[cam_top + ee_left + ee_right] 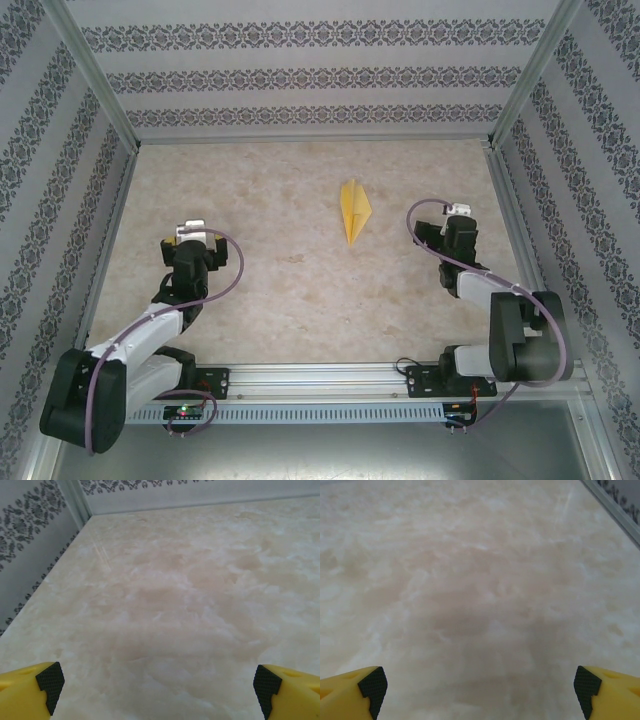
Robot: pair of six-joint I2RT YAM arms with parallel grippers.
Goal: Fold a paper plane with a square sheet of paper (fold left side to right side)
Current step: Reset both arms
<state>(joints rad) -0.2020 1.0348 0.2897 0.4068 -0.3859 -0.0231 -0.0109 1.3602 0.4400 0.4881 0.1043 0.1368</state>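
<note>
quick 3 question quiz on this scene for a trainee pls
1. In the top view, the plane lies nearer which? A) left gripper B) right gripper
2. True or false: the left gripper holds the plane.
3. Fill in: both grippers' jaws stand ____.
Key: 1 B; 2 false; 3 open.

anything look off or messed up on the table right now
Nothing stands out. The paper plane lies folded and undamaged on the table, with its tip pointing toward the arms at a slight slant. The left pincer and right pincer are open over bare tabletop and hold nothing.
</note>
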